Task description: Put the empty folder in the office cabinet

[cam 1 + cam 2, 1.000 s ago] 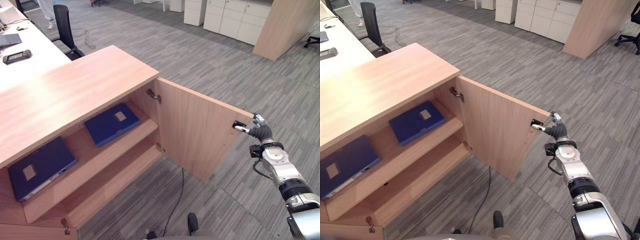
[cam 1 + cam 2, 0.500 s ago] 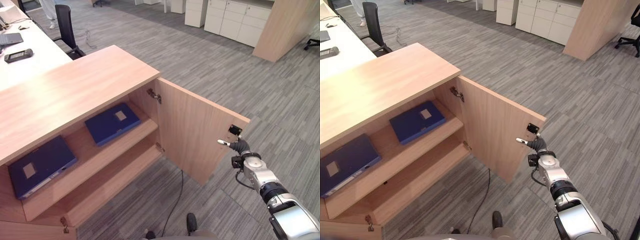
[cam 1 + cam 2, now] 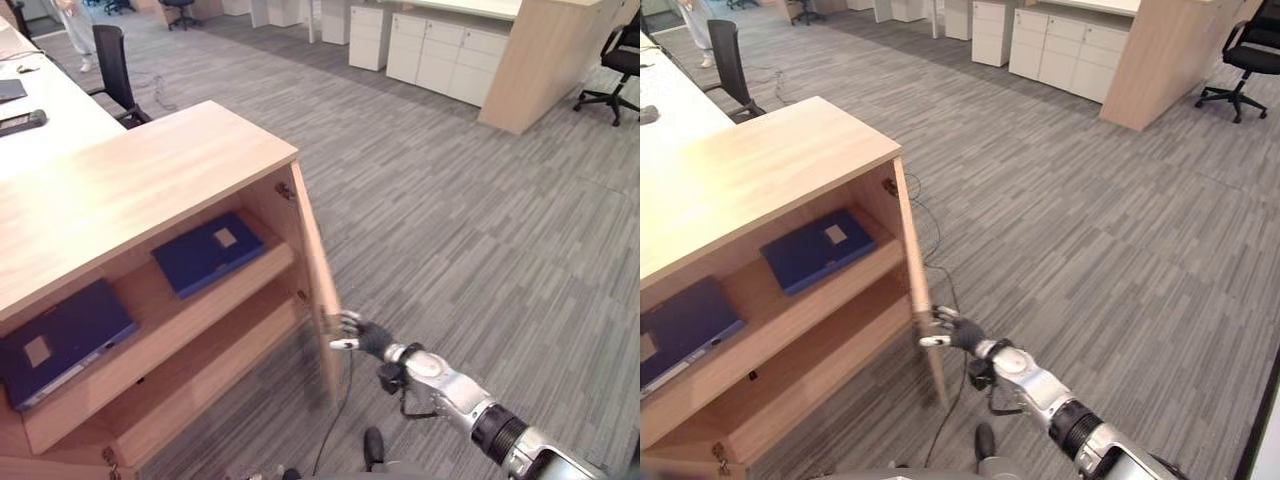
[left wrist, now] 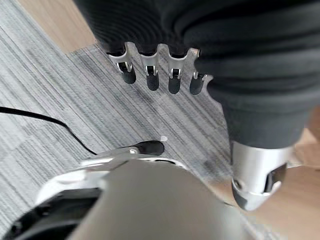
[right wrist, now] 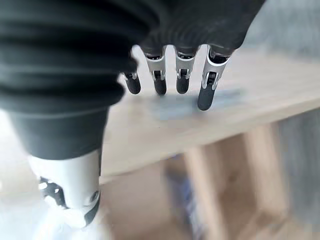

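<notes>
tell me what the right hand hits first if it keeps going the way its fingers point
Most likely the cabinet door: the right hand has straight fingers at the door's free edge, with the shelves behind it. Whether they touch is unclear.

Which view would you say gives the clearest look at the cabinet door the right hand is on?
The left eye view: the cabinet door is seen edge-on from hinge to bottom, with the right hand at its free edge. The right eye view shows much the same. The right wrist view shows a blurred wooden surface past the fingers; the left wrist view shows mostly floor.

Navy folders (image 3: 207, 252), light-wood cabinet (image 3: 130, 190)
</notes>
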